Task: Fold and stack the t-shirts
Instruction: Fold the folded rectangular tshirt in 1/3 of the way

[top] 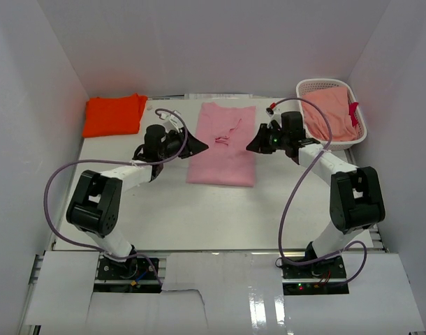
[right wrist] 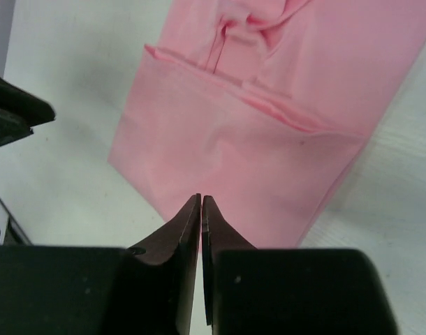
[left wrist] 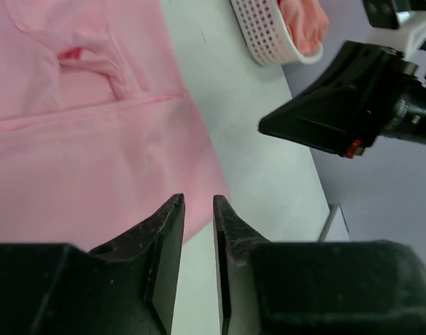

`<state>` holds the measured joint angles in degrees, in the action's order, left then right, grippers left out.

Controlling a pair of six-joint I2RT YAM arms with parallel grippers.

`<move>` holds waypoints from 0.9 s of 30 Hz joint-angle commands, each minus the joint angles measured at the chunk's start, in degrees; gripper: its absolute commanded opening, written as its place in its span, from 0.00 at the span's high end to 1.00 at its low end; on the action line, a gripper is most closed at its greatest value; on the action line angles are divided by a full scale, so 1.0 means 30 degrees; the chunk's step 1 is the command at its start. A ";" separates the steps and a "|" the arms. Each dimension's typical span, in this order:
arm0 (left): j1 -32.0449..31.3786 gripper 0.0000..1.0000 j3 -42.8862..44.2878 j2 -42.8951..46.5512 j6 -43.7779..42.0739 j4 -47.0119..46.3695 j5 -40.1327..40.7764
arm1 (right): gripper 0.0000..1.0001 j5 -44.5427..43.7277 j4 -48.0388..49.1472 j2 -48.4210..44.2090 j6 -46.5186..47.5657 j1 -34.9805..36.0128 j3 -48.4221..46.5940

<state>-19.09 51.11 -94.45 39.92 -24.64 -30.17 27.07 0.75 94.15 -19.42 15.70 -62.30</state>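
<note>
A light pink t-shirt (top: 222, 143) lies flat in the middle of the table, folded into a long rectangle, with its collar (top: 225, 132) rumpled. An orange t-shirt (top: 114, 115) lies folded at the back left corner. My left gripper (top: 199, 145) hovers at the pink shirt's left edge. In the left wrist view it (left wrist: 199, 202) stands open by a narrow gap with nothing in it, over the pink t-shirt (left wrist: 80, 139). My right gripper (top: 251, 146) is at the shirt's right edge. Its jaws (right wrist: 201, 200) are shut, and no cloth shows between them above the pink t-shirt (right wrist: 269, 139).
A white lattice basket (top: 306, 87) stands at the back right with a salmon cloth (top: 332, 110) inside. White walls close in the table on three sides. The two grippers point at each other across the pink shirt, and the right gripper (left wrist: 269, 127) shows in the left wrist view.
</note>
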 commanded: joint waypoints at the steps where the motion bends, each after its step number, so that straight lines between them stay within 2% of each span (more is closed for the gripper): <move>1: -0.0344 0.70 -0.1068 -0.0475 0.1045 -0.1535 -0.3968 | 0.92 0.1492 0.0128 0.0549 -0.0411 0.0536 0.0815; 3: -0.0549 0.83 -0.1653 -0.0828 0.1601 -0.3055 -0.4383 | 0.92 0.1640 0.0624 0.0609 -0.0760 0.0712 0.1079; 4: -0.0579 0.97 -0.1686 -0.1352 0.1779 -0.3471 -0.4937 | 0.92 0.1786 0.0831 0.0667 -0.0908 0.0742 0.1167; 5: -0.0724 1.00 -0.1686 -0.1676 0.1984 -0.4374 -0.5319 | 0.92 0.1845 0.0920 0.0697 -0.0997 0.0829 0.1139; 11: -0.1807 1.00 -0.0750 -0.5272 0.3857 -0.7716 -0.7748 | 0.92 0.2284 0.1271 0.1574 -0.1466 0.1180 0.0173; 16: -0.2132 1.00 -0.0397 -0.8818 0.7249 -1.3423 -0.8925 | 0.92 0.2607 0.1711 0.2863 -0.1905 0.1386 -0.0734; 17: -0.2161 1.00 -0.0368 -0.9176 0.7491 -1.3639 -0.9043 | 0.92 0.2637 0.1770 0.3039 -0.1964 0.1386 -0.0852; 22: -0.2366 1.00 -0.0191 -0.9883 0.6354 -1.2121 -0.8577 | 0.92 0.2842 0.1946 0.4182 -0.2052 0.1591 -0.1438; 27: -0.2395 1.00 -0.0075 -0.9355 0.3864 -0.8548 -0.7493 | 0.92 0.3719 0.3025 0.5351 -0.2548 0.1709 -0.1820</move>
<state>-25.91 49.56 -125.58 56.51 -55.02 -54.08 35.35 5.28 108.40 -25.82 20.38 -65.21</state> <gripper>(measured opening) 0.024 0.078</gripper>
